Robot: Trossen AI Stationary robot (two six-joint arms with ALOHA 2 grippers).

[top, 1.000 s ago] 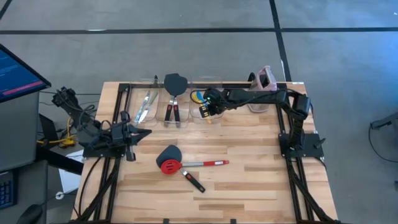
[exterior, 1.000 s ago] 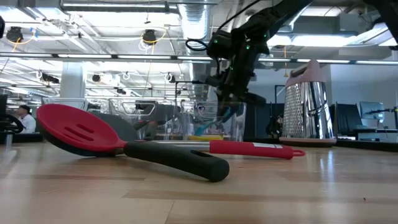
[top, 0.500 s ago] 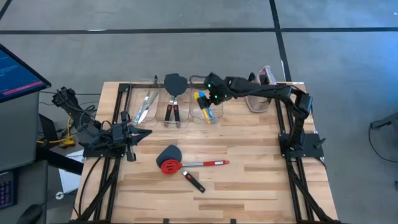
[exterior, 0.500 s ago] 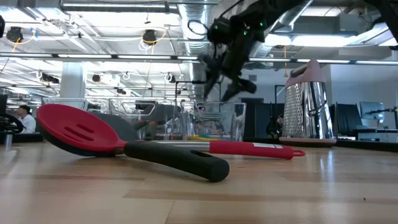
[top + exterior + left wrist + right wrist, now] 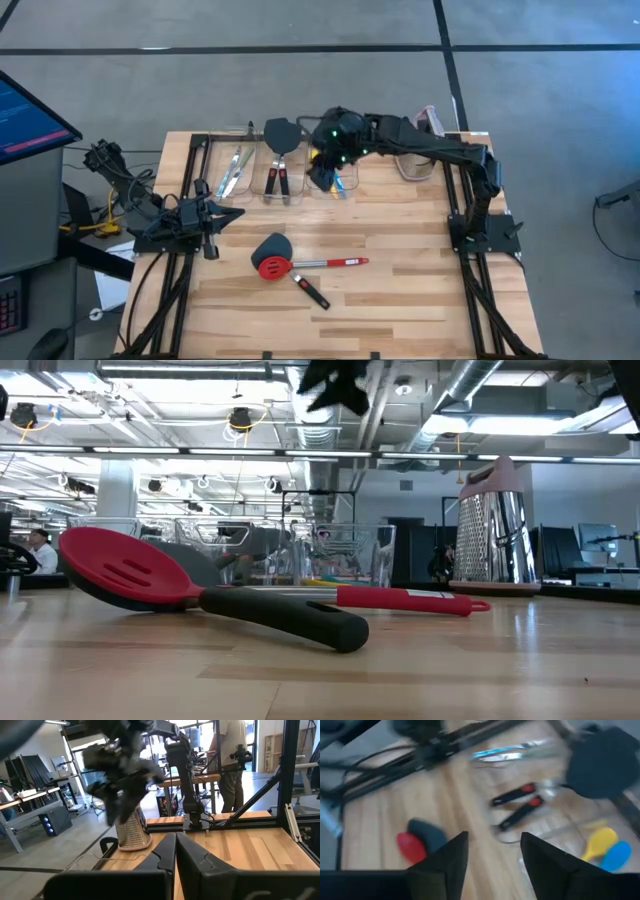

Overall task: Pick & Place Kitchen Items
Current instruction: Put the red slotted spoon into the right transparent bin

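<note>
most of the sorting looks done: the thin silvery tools (image 5: pixel 233 168) lie in one clear bin, two spatulas (image 5: pixel 279 160) in the middle bin (image 5: pixel 267 190), and the yellow and blue spoons (image 5: pixel 606 850) in the third. left on the table (image 5: pixel 400 290) are the red slotted spoon (image 5: pixel 300 264) and a dark spatula (image 5: pixel 285 262) crossed under it. the right gripper (image 5: pixel 322 175) hangs above the spoon bin, fingers apart and holding nothing, well apart from that pair. the left gripper (image 5: pixel 222 215) waits clenched at the left edge.
</note>
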